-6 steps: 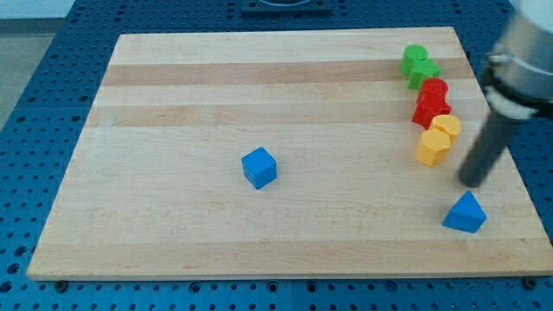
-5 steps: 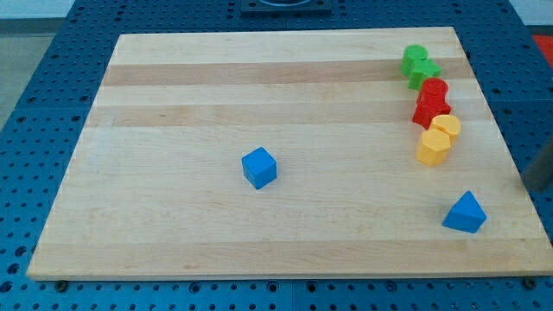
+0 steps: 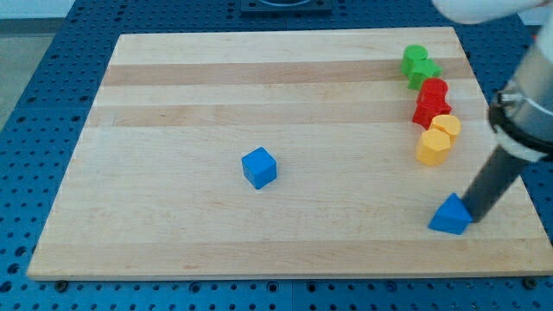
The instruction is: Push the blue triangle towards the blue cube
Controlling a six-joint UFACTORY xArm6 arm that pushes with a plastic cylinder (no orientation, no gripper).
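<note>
Blue triangle [image 3: 450,216] at lower right of the wooden tabletop [image 3: 173,130], my tip [image 3: 473,216] touching its right side, no pincer on this rod, blue cube [image 3: 258,167] near centre, well apart to the left.

Pale wooden board [image 3: 173,216] on a blue perforated table [image 3: 26,78].

straight dark rod [image 3: 494,186]; pale grey housing [image 3: 529,104]
</note>
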